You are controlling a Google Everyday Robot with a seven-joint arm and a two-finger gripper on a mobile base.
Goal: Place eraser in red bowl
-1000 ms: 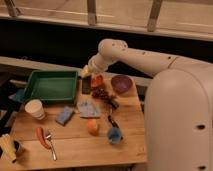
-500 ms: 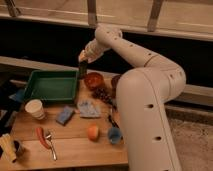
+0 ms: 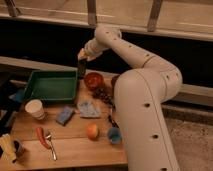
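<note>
Near-black and narrow, the gripper's fingers hold no eraser. I have the gripper up over the far side of the desk [image 3: 75, 152], above the gap between the green tray [image 3: 50, 86] and the red bowl [image 3: 93, 80]. The fingers are shut on nothing. As far as I can see the gripper is clear of the desk and touches nothing.

The bowl sits just to the right of the gripper in the view and a little lower, and I can make out nothing in its dark inside. The eraser is not yet in the gripper, so my judgement is that picking it up has to come before any release. The tray's right wall is close on the other side, and drifting that way would risk dropping the eraser in the wrong container.

A bunch of dark grapes [image 3: 102, 94] lies just in front of the bowl, near enough that a low approach from that side could nudge it. The blue-grey sponge [image 3: 65, 115] rests flat nearer the desk's middle, well apart from the bowl, and is not my object. The robot's white body hides the desk's right side from me.
</note>
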